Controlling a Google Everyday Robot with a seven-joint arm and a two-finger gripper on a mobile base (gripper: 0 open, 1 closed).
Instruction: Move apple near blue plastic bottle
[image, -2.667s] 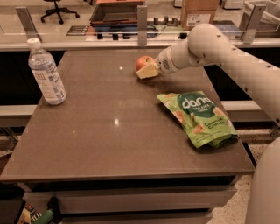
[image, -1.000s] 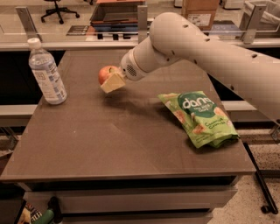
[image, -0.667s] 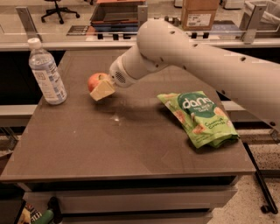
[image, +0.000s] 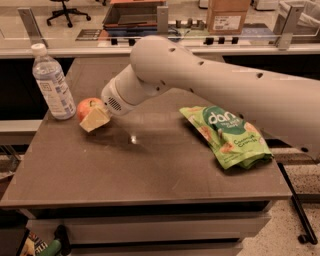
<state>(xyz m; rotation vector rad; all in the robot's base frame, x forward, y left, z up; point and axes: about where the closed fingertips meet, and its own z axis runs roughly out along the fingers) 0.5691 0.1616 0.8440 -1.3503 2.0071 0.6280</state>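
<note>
Since before, the gripper (image: 91, 115) has carried the apple (image: 86, 106) left, now just beside the bottle (image: 52, 82). It grips the apple, whose lower right hides behind a cream finger (image: 95, 120); the other finger is unseen.

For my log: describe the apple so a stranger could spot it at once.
On the brown table, find the blue plastic bottle at the left rear. Just right of it, the gripper holds the apple: small, round, red-orange, unlike the tall clear bottle and flat green snack bag.
</note>
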